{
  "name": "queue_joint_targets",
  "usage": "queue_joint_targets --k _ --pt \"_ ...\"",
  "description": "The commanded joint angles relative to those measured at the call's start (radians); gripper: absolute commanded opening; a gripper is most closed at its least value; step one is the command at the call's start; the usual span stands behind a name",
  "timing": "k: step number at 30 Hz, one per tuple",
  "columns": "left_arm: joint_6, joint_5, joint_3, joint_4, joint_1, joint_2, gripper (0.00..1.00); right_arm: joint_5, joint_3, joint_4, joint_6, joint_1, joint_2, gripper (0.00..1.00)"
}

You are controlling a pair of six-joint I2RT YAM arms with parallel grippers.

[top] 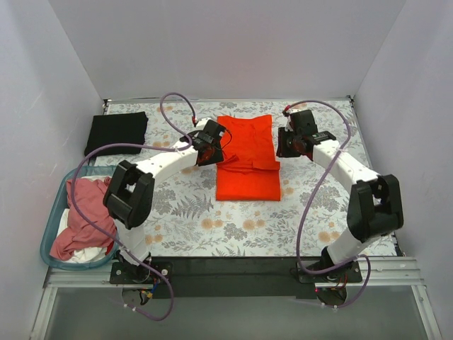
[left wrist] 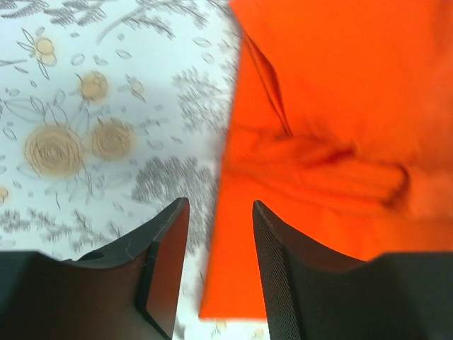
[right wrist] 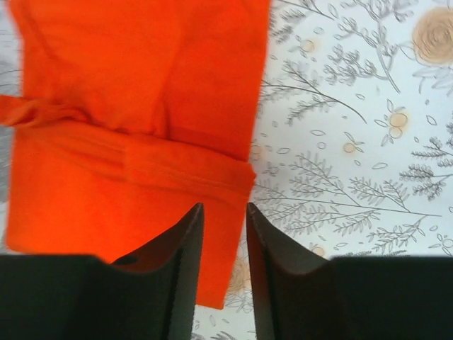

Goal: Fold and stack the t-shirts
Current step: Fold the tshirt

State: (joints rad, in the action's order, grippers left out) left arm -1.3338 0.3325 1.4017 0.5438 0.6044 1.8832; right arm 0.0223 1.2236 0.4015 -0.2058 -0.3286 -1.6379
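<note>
Top external view: a bright orange-red cloth t-shirt [top: 248, 159], partly folded into a long rectangle with a sleeve band turned across it, lies at the middle of the worktop, reaching toward the far edge. It rests on a grey-and-tan floral table cover [top: 184, 212]. A black cloth t-shirt [top: 117, 132], folded flat, sits at the far left corner. At the near left corner a teal plastic basket [top: 51, 227] holds a crumpled dusty pink t-shirt [top: 85, 212] over a white one [top: 88, 251]. The left gripper [top: 212, 150] sits at the orange-red shirt's left edge, the right gripper [top: 289, 145] just beside its right edge.

Left wrist view: the left gripper [left wrist: 219, 241] has its 2 black fingers [left wrist: 166, 269] moderately parted above the orange-red t-shirt's [left wrist: 340, 85] edge, where cloth meets the floral cover [left wrist: 85, 106]. Nothing is pinched between them.

Right wrist view: the right gripper [right wrist: 223, 241] shows a narrow gap between its 2 fingers [right wrist: 272, 276], above the folded shirt's [right wrist: 141, 85] corner beside the floral cover [right wrist: 354, 142]. No cloth is clamped in that gap.
</note>
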Motion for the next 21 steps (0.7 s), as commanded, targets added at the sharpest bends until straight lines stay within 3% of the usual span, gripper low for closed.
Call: queue_joint_targets --k 1,4,6,10,21 --pt "-0.041 0.031 -0.056 -0.01 0.09 -0.148 0.39 -0.138 -0.085 -0.134 -0.015 -0.015 0.113 0.34" --pt "-0.062 0.02 -0.104 -0.03 0.158 -0.148 0.34 -0.221 -0.163 -0.194 -0.046 -0.027 0.127 0.2" --pt "-0.07 -0.007 -0.112 -0.028 0.182 -0.121 0.3 -0.245 -0.202 -0.222 -0.064 -0.046 0.116 0.17" --pt "-0.084 -0.052 -0.116 -0.036 0.216 -0.038 0.25 -0.26 -0.237 -0.282 -0.087 -0.078 0.07 0.17" --pt "-0.067 -0.122 -0.158 0.03 0.218 0.027 0.24 -0.193 -0.181 -0.334 -0.064 -0.081 -0.117 0.17"
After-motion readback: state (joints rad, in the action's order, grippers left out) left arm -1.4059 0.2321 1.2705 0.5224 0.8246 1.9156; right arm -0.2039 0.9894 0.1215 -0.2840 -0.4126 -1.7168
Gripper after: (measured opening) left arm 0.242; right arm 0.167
